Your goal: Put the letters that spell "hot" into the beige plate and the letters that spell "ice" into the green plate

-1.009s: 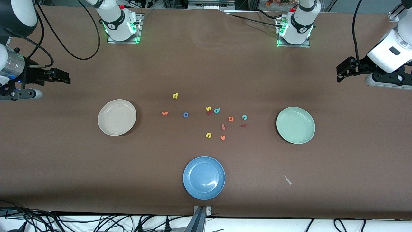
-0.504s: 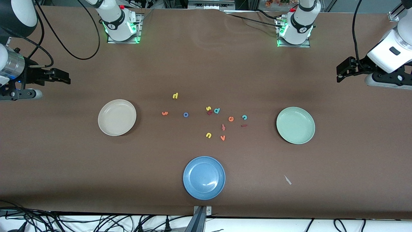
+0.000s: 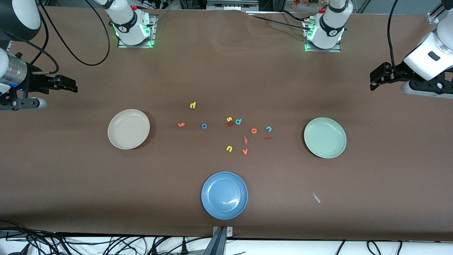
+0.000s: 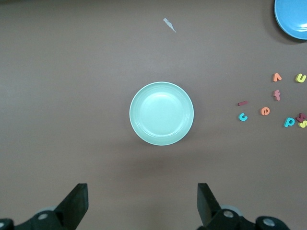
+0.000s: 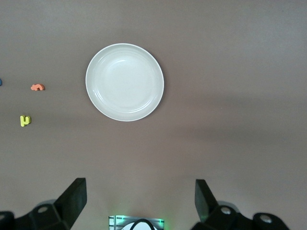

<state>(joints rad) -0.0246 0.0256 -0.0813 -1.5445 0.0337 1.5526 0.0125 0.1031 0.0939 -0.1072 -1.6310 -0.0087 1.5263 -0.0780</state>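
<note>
From my remote station I start at the right arm's end of the table, where the right gripper hangs up in the air over bare table with its fingers spread wide and nothing between them. Next comes the beige plate, with no letters in it. Toward the middle lie the orange t, the blue o beside it, and the yellow h farther from the front camera than both. Then the loose cluster: the orange e, the teal c and the dark red i just nearer the camera than the c. The blue plate sits nearest the camera. The green plate holds no letters. The left gripper hangs over the left arm's end, jaws released, holding nothing.
</note>
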